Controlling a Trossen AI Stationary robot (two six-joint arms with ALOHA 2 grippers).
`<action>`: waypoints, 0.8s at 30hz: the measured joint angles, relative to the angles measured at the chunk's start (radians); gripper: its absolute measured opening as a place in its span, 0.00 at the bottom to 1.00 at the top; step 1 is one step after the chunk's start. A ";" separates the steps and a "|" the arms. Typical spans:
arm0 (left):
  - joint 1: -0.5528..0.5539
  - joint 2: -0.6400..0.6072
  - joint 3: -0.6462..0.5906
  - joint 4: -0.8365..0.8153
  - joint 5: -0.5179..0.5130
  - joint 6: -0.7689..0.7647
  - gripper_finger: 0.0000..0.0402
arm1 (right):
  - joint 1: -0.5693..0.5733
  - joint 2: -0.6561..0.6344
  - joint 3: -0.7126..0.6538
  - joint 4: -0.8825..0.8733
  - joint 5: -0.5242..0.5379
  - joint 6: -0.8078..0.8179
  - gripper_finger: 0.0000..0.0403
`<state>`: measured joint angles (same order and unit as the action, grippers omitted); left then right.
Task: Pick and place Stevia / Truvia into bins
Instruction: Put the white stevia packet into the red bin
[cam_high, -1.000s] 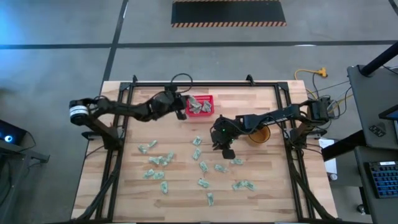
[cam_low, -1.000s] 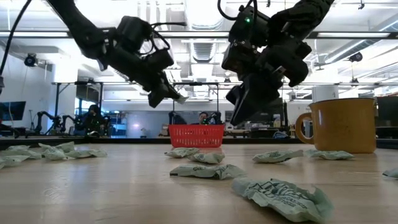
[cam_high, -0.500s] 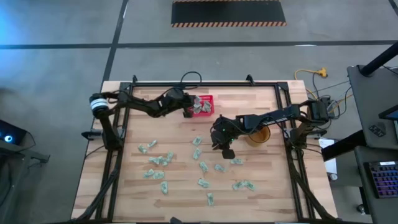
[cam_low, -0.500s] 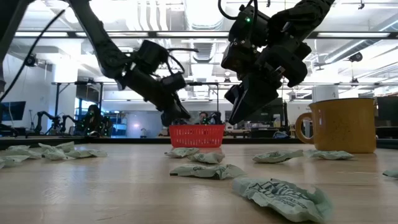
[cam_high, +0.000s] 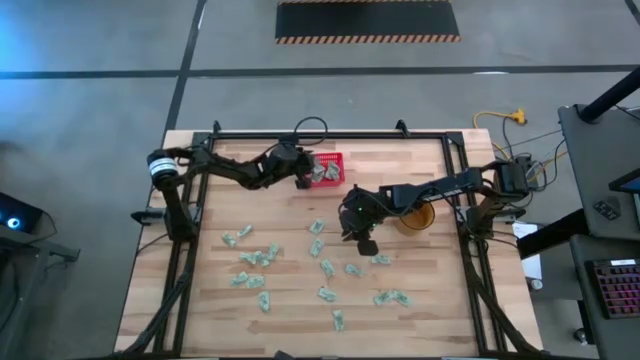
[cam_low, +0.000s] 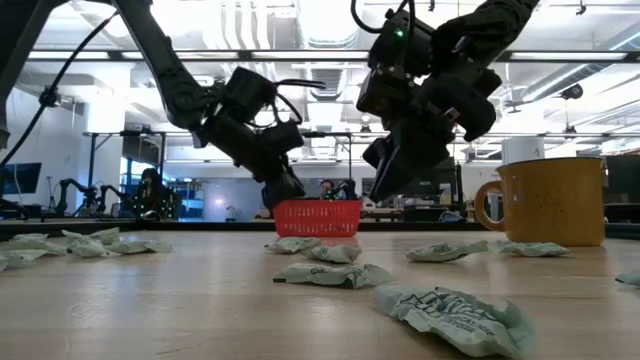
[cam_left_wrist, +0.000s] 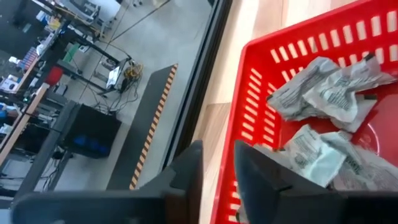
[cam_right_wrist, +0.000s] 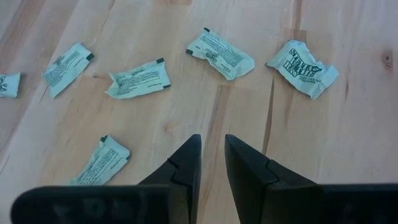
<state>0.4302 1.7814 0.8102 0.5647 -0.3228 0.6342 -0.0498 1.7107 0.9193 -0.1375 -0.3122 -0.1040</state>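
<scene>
The red basket (cam_high: 324, 170) stands at the table's far middle with several Stevia packets (cam_left_wrist: 329, 93) lying in it. My left gripper (cam_left_wrist: 219, 146) is open at the basket's left end, low over its rim (cam_low: 290, 192), one finger outside the latticed wall (cam_left_wrist: 245, 118) and one over the inside. Many more packets (cam_high: 327, 268) lie flat on the wood. My right gripper (cam_right_wrist: 212, 140) hangs above the table's middle (cam_high: 365, 243), pointing down over loose packets (cam_right_wrist: 138, 78), its fingers a little apart with nothing between them. My left gripper stands astride the basket's left wall (cam_left_wrist: 230, 186), slanting down from the table's left. I cannot tell whether either finger touches the wall. My right gripper touches nothing.
An ochre mug (cam_high: 415, 215) stands just right of my right gripper, large in the low view (cam_low: 545, 200). Black frame rails (cam_high: 200, 200) run along the table's left, right and far sides. Bare wood lies at the near edge.
My left gripper has gone down and toward the table's right, from above and left of the basket to its left rim. The pale packet seen at its fingertips a second ago no longer shows there. My right gripper has kept still.
</scene>
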 joint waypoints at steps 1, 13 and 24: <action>-0.003 -0.001 0.000 -0.001 0.000 0.000 0.22 | 0.001 0.000 -0.004 0.000 0.000 0.000 0.16; -0.114 -0.224 -0.010 -0.343 -0.105 -0.060 0.34 | 0.128 0.001 -0.052 -0.004 -0.079 0.062 0.17; -0.197 -0.513 -0.043 -0.596 -0.102 -0.236 0.34 | 0.249 0.001 -0.056 0.007 0.108 0.131 0.19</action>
<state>0.2329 1.2679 0.7669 -0.0318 -0.4245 0.3982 0.1990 1.7115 0.8632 -0.1309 -0.2039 0.0270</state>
